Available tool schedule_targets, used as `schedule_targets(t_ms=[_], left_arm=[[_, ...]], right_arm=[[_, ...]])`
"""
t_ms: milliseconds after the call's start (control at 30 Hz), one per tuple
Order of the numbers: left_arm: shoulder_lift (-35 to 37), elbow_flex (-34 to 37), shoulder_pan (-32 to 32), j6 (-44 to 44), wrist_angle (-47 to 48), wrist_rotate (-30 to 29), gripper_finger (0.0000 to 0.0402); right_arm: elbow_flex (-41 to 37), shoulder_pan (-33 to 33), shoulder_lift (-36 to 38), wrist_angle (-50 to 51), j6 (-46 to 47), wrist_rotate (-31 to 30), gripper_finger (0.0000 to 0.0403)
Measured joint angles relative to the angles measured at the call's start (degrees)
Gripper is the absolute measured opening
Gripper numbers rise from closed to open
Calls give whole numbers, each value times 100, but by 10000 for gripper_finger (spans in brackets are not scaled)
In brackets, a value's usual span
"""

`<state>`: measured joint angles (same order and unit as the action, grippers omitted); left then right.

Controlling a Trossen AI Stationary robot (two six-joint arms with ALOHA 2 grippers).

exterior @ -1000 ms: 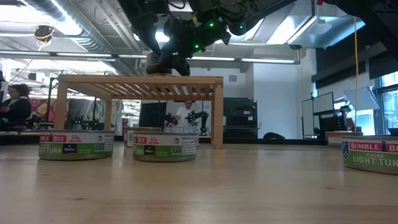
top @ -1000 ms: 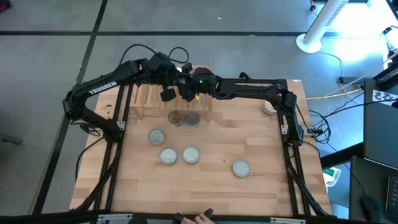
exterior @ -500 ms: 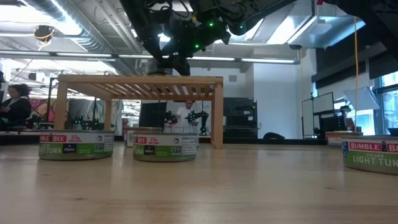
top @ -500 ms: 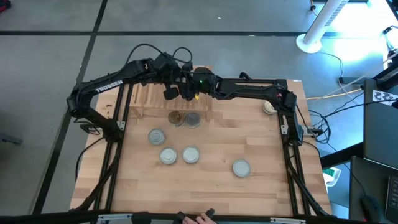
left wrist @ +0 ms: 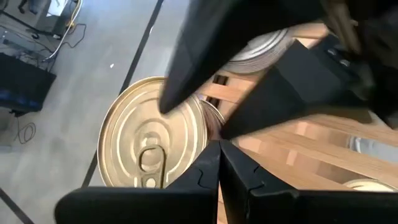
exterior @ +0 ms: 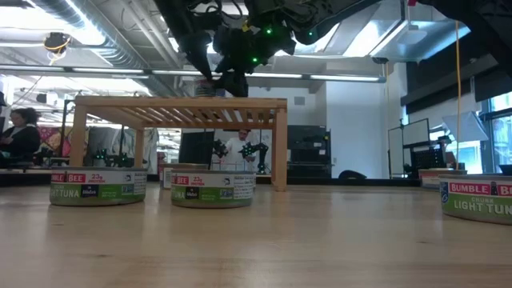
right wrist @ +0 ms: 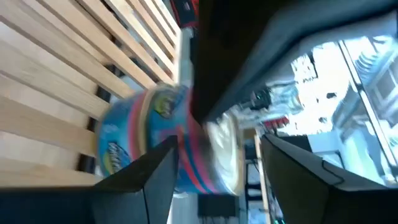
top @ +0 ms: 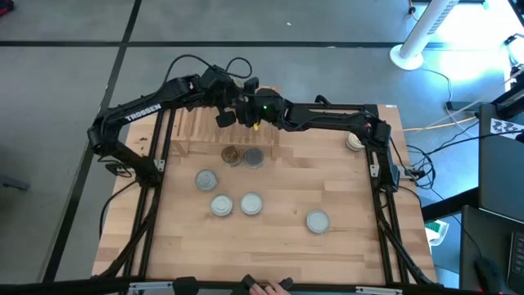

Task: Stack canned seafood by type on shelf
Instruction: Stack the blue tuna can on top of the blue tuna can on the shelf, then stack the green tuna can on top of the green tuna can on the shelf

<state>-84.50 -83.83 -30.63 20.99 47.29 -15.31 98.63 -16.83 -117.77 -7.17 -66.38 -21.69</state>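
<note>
The shelf (top: pixel 196 131) (exterior: pixel 180 104) stands at the table's far left. On its slats, near the far edge, sit a gold-lidded can (left wrist: pixel 149 149) (exterior: pixel 206 88) and a silver-lidded can (left wrist: pixel 267 46). My left gripper (top: pixel 224 117) (left wrist: pixel 217 155) is shut, its tips beside the gold can's rim. My right gripper (top: pixel 246 113) (right wrist: pixel 214 180) is open over the same spot. One of its fingers stands in front of a blue-labelled can (right wrist: pixel 155 143). Several more cans lie on the table, one of them gold-lidded (top: pixel 232 155). My left gripper has its shut fingertips right at the gold-lidded can's rim (left wrist: pixel 202 140), slanting down from the near side; I cannot tell whether they touch it. My right gripper stands with one finger (right wrist: pixel 158 174) in front of the blue-labelled can; whether it touches, I cannot tell.
On the tabletop lie silver-lidded cans (top: pixel 254 157) (top: pixel 206 179) (top: pixel 221 205) (top: pixel 250 203) (top: pixel 317 220), and one can (top: pixel 354 141) sits near the right edge. In the low view tuna cans (exterior: pixel 98 186) (exterior: pixel 212 189) stand before the shelf. People show in the room behind.
My left gripper has moved a little toward the table's far edge, over the shelf. The can on the shelf top shows smaller and farther back in the low view than a second ago. My right gripper has stayed close beside it.
</note>
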Motion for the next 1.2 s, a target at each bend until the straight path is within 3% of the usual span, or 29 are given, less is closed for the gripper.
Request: schedule_targets(t_ms=[367,500,667,933,1067,1200], left_arm=[[613,-2,262,-142,33,8,1],[861,-4,512,-436,320,15,1],[948,-7,973,-1149,963,199,1],[890,-4,2124,-1830,1608,638,1],[823,-4,2721,-2088,1481,638,1],[693,-4,3245,-2282,1427,640,1]], right_arm=[[0,93,735,458,354,-172,227],[0,230,1168,1229,514,-500,227],[0,432,1742,2947,1134,-800,227],[0,484,2784,6035,3438,124,227],[-135,489,3240,6536,4159,415,227],[-854,518,3797,6581,4800,716,227]])
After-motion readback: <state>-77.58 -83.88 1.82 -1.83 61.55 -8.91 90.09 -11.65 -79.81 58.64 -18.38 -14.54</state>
